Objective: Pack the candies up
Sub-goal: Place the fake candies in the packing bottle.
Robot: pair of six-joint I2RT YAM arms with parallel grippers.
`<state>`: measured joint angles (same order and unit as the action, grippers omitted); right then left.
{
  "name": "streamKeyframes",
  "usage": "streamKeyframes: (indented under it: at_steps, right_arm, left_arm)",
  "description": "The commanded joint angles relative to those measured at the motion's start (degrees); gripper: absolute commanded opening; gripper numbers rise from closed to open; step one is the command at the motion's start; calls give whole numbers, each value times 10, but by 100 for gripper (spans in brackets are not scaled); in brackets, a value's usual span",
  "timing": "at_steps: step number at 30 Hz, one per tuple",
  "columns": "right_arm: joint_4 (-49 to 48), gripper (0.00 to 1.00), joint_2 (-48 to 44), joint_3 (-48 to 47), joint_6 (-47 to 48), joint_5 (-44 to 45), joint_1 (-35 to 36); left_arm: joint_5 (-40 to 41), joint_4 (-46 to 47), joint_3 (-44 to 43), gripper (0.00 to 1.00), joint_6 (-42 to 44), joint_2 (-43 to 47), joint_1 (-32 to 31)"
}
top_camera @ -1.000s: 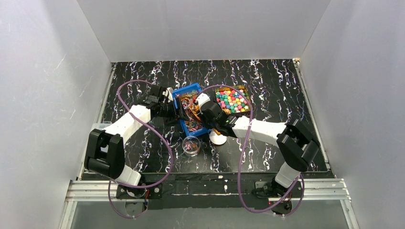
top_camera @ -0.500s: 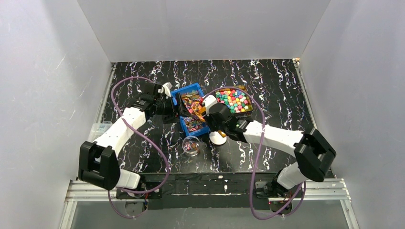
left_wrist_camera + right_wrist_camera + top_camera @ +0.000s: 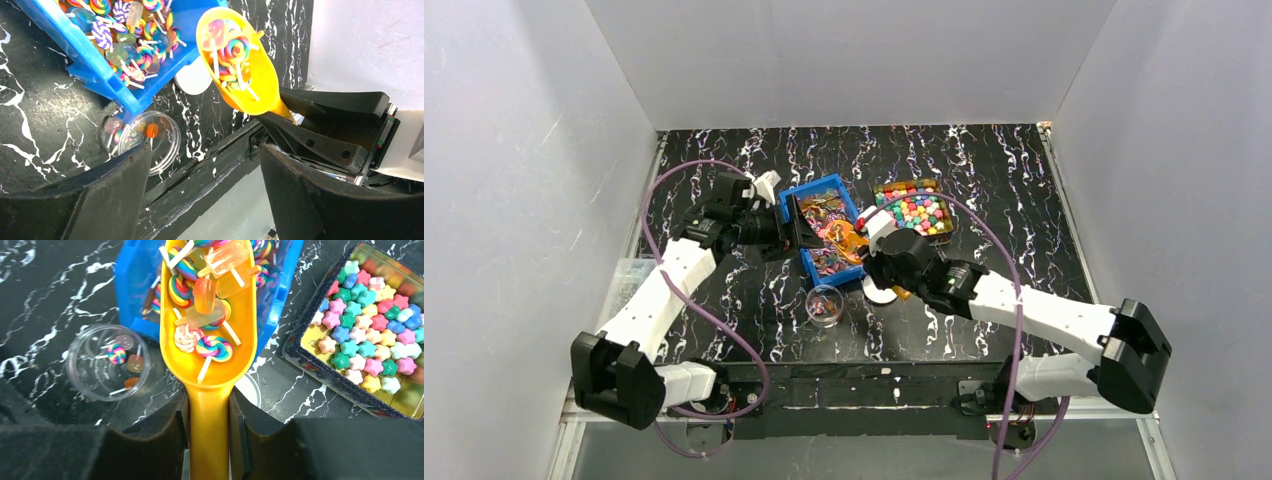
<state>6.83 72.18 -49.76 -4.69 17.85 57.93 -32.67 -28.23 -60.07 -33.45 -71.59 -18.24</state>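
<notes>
Left hand (image 3: 205, 155) has widened, empty; right hand (image 3: 209, 422) clamps loaded scoop (image 3: 209, 397); its camera shows star candies (image 3: 358, 335).

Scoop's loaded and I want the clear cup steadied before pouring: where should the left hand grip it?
I'd pinch the clear cup across its round wall, from the left: it stands upright, mouth up, with the blue bin close behind.

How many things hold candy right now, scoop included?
4: blue bin, centre; star tray right of it; clear cup in front; yellow scoop in right end effector.
</notes>
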Motion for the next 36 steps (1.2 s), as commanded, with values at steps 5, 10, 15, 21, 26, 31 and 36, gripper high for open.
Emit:
streamKeyframes:
  at_steps: [5, 10, 15, 21, 26, 31, 36]
  right_arm:
    - [71, 1, -74, -11, -14, 29, 67]
    - [129, 1, -91, -31, -25, 65, 116]
    - [189, 1, -96, -47, -50, 69, 152]
    - [250, 1, -87, -72, -76, 48, 176]
    - [289, 1, -67, -93, -95, 32, 191]
    - [333, 1, -18, -136, -111, 24, 201]
    - [369, 1, 29, -168, -113, 27, 204]
  left_arm:
    - [-17, -56, 12, 79, 29, 83, -2]
    - [-20, -72, 29, 79, 32, 129, -2]
    - [-3, -115, 42, 80, 58, 179, -2]
    - [-9, -118, 86, 80, 60, 242, -2]
    - [-11, -123, 110, 80, 68, 278, -2]
    - [-14, -132, 120, 80, 81, 299, -2]
    - [-19, -141, 125, 81, 96, 312, -2]
